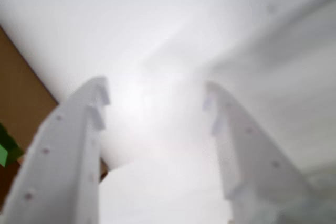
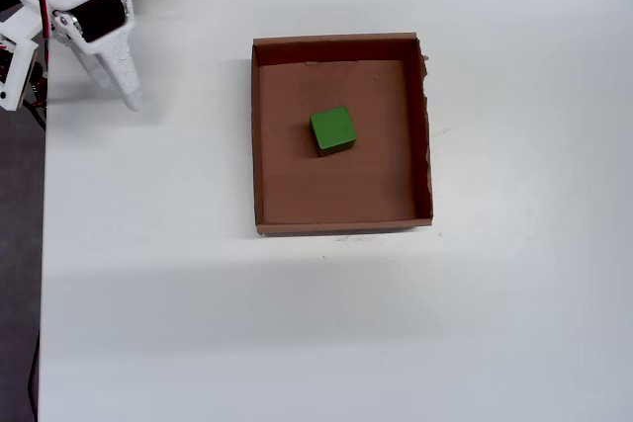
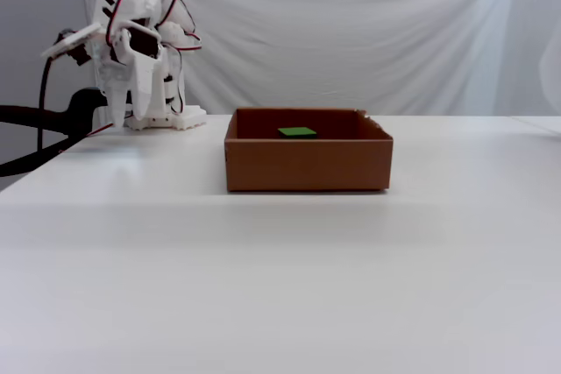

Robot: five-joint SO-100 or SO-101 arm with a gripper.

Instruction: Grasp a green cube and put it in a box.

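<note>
- White cloth hangs behind a white tabletop (image 2: 297,323), seen in the fixed view.
- The green cube (image 2: 333,130) lies on the floor of the box (image 2: 341,223), near its middle, touching no wall.
- The fingers (image 1: 156,100) are spread wide and hold nothing; in the overhead view they (image 2: 127,96) hover well to the left of the box.
- I judge the placing done; the step in hand is retreat, best done high and away from the box walls.
- The cube has no long axis; it sits flat, turned slightly against the walls.
- The wrist view is blurred, so the green patch at its left edge is probably the cube.
</note>
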